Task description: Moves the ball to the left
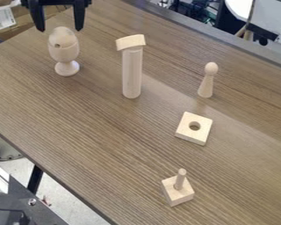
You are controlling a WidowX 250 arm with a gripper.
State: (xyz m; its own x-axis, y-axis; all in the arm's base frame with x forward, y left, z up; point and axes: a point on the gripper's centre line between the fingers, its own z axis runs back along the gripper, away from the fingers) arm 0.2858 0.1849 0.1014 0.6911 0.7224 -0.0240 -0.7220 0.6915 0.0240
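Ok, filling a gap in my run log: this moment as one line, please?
pincer: open, appears just above ball | ball: in cup, not gripped | cup: upright on table

In the table's (96,162) far left part, the ball (63,36) sits in the cup (65,53). Right of it stands the cylinder (131,72), an arched block (130,42) on top; farther right, the peg (207,83). Before the peg lies the holed square (187,125), and before that the dowel block (177,195).
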